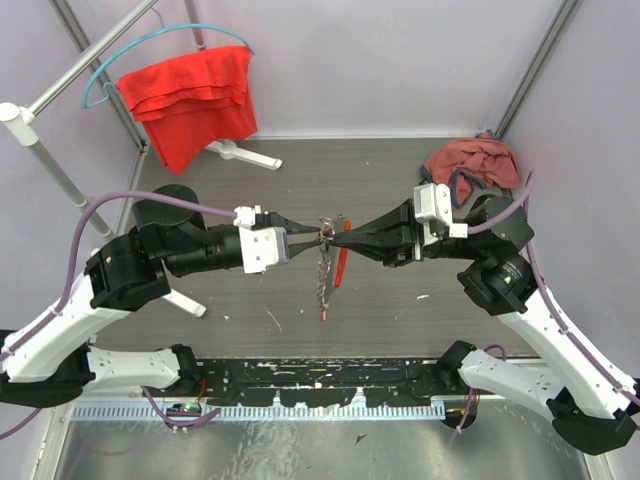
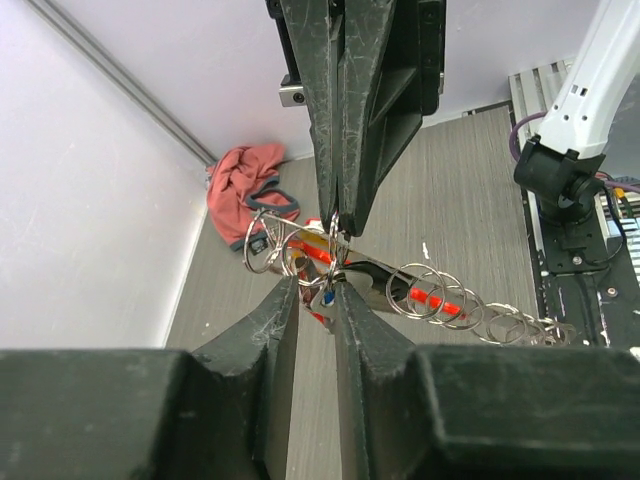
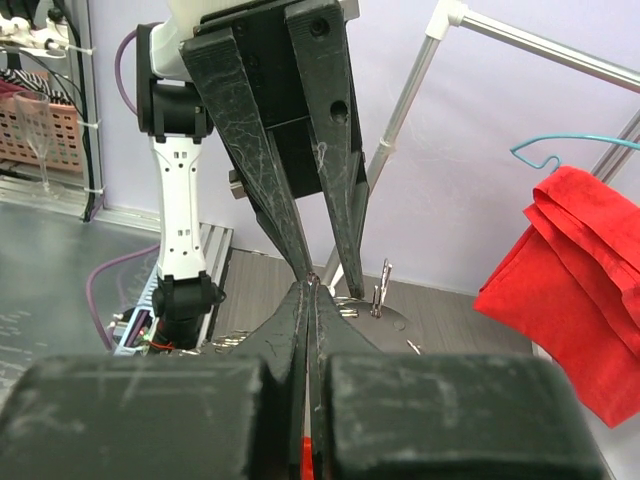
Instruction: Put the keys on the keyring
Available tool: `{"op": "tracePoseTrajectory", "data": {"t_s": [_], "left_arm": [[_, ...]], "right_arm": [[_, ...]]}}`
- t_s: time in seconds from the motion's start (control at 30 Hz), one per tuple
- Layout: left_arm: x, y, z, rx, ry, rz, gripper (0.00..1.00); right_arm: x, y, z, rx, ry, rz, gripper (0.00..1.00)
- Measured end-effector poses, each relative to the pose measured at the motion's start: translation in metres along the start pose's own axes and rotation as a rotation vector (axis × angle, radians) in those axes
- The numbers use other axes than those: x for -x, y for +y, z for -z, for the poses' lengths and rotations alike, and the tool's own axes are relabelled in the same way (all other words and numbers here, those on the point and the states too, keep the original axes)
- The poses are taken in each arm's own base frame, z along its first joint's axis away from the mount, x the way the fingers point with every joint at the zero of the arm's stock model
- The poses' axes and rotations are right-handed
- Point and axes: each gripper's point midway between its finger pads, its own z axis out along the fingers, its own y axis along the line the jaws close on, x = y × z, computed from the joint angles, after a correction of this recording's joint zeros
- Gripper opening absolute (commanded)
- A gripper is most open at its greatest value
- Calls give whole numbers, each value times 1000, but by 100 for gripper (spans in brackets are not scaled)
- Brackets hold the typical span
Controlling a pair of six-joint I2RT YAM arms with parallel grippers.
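Observation:
Both grippers meet over the middle of the table. My right gripper (image 1: pixel 342 231) (image 3: pixel 315 285) is shut on the keyring (image 1: pixel 326 232), a thin silvery wire loop (image 2: pixel 322 262). A chain of rings (image 2: pixel 470 312) and a long red-orange tag (image 1: pixel 340 265) (image 2: pixel 430 298) trail from it. My left gripper (image 1: pixel 318 236) (image 2: pixel 315 287) faces it with jaws a narrow gap apart. Of the keys, a small blue-headed key (image 2: pixel 328 296) shows, sitting between the fingertips (image 2: pixel 290 292) beside the loop. I cannot tell whether this key is threaded on the loop.
A red cloth (image 1: pixel 190 100) (image 3: pixel 575 280) hangs on a teal hanger at the back left, above a white stand foot (image 1: pixel 245 153). A crumpled reddish cloth (image 1: pixel 470 160) (image 2: pixel 245 185) lies at the back right. A black round joint is part of the left arm.

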Motion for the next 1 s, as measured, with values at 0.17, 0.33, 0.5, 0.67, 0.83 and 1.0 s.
{"op": "tracePoseTrajectory", "data": {"t_s": [0.17,0.33,0.5,0.67,0.83,1.0], "left_arm": [[-2,-1,-3,-8,5,0,15],[-4,-2,-5,-11,10,1,3],[-5,-2,-7,-17,13,2,0],[-6,-3,-9,-23,17,4,5],[-7,-3,-9,-25,20,1,25],[-6,-3,-8,-23,18,-4,30]], "right_arm": [[3,2,1,0,-6,7,1],[5,2,2,0,-10,11,1],[6,2,2,-1,-12,14,1],[7,2,3,-6,-16,18,1],[10,1,4,-19,-18,31,1],[8,0,6,-28,-8,42,1]]}}
